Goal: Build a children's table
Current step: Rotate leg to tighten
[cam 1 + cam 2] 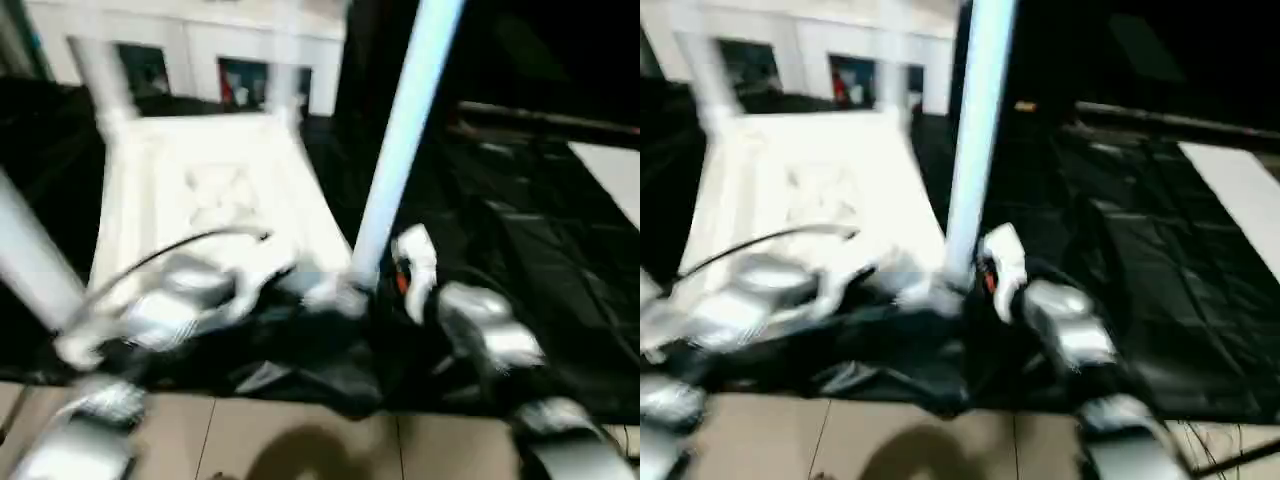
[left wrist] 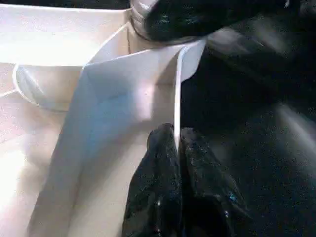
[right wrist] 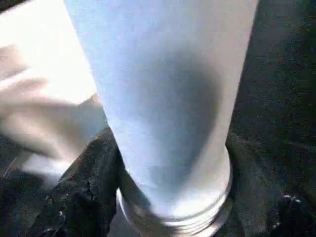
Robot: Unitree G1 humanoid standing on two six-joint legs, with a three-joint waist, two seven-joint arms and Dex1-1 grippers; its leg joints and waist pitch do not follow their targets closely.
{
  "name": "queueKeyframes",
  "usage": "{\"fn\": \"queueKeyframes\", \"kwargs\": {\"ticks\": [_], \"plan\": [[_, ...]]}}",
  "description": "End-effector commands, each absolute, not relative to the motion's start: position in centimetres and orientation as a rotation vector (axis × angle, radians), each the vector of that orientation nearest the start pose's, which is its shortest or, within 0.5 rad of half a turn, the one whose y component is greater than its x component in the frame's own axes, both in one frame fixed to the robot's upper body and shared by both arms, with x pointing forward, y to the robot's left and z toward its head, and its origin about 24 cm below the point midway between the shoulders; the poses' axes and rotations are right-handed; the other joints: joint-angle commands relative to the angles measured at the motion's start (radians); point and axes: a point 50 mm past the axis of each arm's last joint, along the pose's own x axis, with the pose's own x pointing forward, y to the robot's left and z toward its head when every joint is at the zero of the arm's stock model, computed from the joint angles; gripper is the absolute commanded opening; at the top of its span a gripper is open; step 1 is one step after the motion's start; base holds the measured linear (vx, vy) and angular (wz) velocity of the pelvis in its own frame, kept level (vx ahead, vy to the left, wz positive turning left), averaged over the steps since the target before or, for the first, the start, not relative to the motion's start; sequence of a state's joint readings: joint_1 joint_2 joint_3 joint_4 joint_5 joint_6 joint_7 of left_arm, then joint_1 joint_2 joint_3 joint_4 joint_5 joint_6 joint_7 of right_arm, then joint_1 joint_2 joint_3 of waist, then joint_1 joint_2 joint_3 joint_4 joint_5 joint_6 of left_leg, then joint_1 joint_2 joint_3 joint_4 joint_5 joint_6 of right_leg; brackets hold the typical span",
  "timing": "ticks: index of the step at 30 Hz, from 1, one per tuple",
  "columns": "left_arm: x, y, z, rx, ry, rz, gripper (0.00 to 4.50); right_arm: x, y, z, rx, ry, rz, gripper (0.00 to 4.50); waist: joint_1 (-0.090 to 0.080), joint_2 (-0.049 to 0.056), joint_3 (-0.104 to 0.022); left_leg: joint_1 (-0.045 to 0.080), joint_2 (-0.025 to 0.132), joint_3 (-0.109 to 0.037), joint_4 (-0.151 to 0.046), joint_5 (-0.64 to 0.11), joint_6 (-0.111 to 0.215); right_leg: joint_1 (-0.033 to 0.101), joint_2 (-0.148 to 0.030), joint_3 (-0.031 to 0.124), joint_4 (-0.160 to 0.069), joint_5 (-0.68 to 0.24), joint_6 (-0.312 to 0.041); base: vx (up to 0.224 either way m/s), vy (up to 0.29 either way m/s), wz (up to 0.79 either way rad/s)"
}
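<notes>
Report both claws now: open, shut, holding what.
Left claw: shut, pinching the thin edge wall of the tabletop.
Right claw: around the base of the upright leg; whether it is gripping cannot be told.

Both silver forearms reach forward from the near edge, converging toward the middle; the left gripper [image 2: 175, 148] has its black fingers [image 2: 158, 173] pressed together on a thin white edge; the right gripper [image 3: 163, 197] has a black finger [image 3: 84, 197] either side of a white tube.
</notes>
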State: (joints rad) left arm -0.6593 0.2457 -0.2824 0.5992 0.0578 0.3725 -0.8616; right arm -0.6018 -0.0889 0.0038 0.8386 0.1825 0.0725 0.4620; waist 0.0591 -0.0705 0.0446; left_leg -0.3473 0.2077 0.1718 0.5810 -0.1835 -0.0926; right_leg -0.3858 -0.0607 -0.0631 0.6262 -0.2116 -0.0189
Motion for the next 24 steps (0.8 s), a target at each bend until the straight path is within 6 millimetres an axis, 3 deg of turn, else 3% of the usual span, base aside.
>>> {"fn": "queueKeyframes", "kwargs": {"ticks": [1,4,5,6,9,12,13,15,17,19,23,24], "plan": [[34.3,10.4,3.7,0.292,0.577,-0.814,0.0,34.3,-11.8,0.7,0.086,0.394,0.334,2.67,-0.001,0.006,-0.045,0.011,0.024,-0.006,-0.07,-0.252,-0.029,0.024,-0.083,0.053,-0.105,-0.399,-0.134,0.0,0.0,0.0],[34.6,9.8,3.6,0.292,0.571,-0.772,0.0,34.7,-10.7,1.0,0.046,0.385,0.295,2.67,0.001,0.006,-0.048,0.009,0.024,-0.003,-0.068,-0.237,-0.02,0.023,-0.079,0.053,-0.1,-0.326,-0.136,0.0,0.0,0.0],[34.7,9.6,3.5,0.298,0.572,-0.765,0.0,34.9,-10.5,1.1,0.045,0.378,0.282,2.67,-0.001,0.003,-0.05,0.0,0.022,-0.004,-0.069,-0.218,-0.012,0.03,-0.078,0.053,-0.095,-0.292,-0.137,0.0,0.0,0.0],[34.7,9.4,3.3,0.306,0.574,-0.761,0.0,35.1,-9.4,1.4,0.056,0.363,0.3,2.67,0.001,0.002,-0.054,-0.002,0.022,-0.002,-0.066,-0.19,0.003,0.031,-0.079,0.053,-0.09,-0.244,-0.141,0.0,0.0,0.0],[34.6,9.3,3.2,0.323,0.579,-0.775,0.0,35.2,-8.5,1.9,0.034,0.33,0.346,2.67,0.002,0.002,-0.054,-0.006,0.021,0.0,-0.065,-0.16,0.021,0.036,-0.078,0.053,-0.086,-0.19,-0.153,0.0,0.0,0.0],[34.7,9.6,3.3,0.344,0.578,-0.789,0.0,35.3,-8.1,2.6,0.086,0.273,0.396,3.02,0.003,0.003,-0.054,-0.005,0.022,0.0,-0.065,-0.162,0.029,0.038,-0.079,0.052,-0.086,-0.193,-0.154,0.0,0.0,0.0],[34.6,9.7,3.5,0.359,0.57,-0.816,0.0,35.4,-8.2,3.0,0.092,0.248,0.422,3.37,0.003,0.004,-0.054,-0.005,0.022,0.001,-0.065,-0.162,0.031,0.037,-0.079,0.052,-0.086,-0.192,-0.156,0.0,0.0,0.0],[34.3,10.0,4.0,0.374,0.57,-0.878,0.0,35.6,-9.0,3.9,0.068,0.197,0.473,3.47,0.002,0.007,-0.051,-0.007,0.024,-0.002,-0.069,-0.186,0.032,0.038,-0.08,0.05,-0.091,-0.228,-0.154,0.0,0.0,0.0],[34.3,10.1,4.1,0.377,0.567,-0.893,0.0,35.7,-9.3,4.0,0.062,0.191,0.477,3.65,-0.006,0.004,-0.051,-0.018,0.024,-0.006,-0.073,-0.177,0.028,0.046,-0.08,0.047,-0.09,-0.251,-0.141,0.0,0.0,0.0],[33.8,10.6,4.5,0.396,0.554,-0.963,0.0,35.4,-10.3,4.5,0.053,0.189,0.592,3.76,-0.006,0.003,-0.054,-0.013,0.026,-0.006,-0.069,-0.17,0.032,0.043,-0.08,0.049,-0.089,-0.231,-0.147,0.0,0.0,0.0],[33.0,11.7,4.9,0.404,0.56,-1.066,0.0,34.1,-12.4,4.6,-0.022,0.222,0.789,3.93,-0.008,0.007,-0.059,-0.013,0.025,-0.001,-0.059,-0.068,0.079,0.045,-0.073,0.051,-0.067,-0.014,-0.211,0.0,0.0,0.0],[33.0,11.7,4.9,0.404,0.56,-1.066,0.0,34.1,-12.4,4.6,-0.022,0.222,0.789,3.93,-0.004,0.005,-0.063,-0.015,0.027,-0.001,-0.055,-0.037,0.095,0.051,-0.074,0.052,-0.058,0.058,-0.225,0.0,0.0,0.0]]}}
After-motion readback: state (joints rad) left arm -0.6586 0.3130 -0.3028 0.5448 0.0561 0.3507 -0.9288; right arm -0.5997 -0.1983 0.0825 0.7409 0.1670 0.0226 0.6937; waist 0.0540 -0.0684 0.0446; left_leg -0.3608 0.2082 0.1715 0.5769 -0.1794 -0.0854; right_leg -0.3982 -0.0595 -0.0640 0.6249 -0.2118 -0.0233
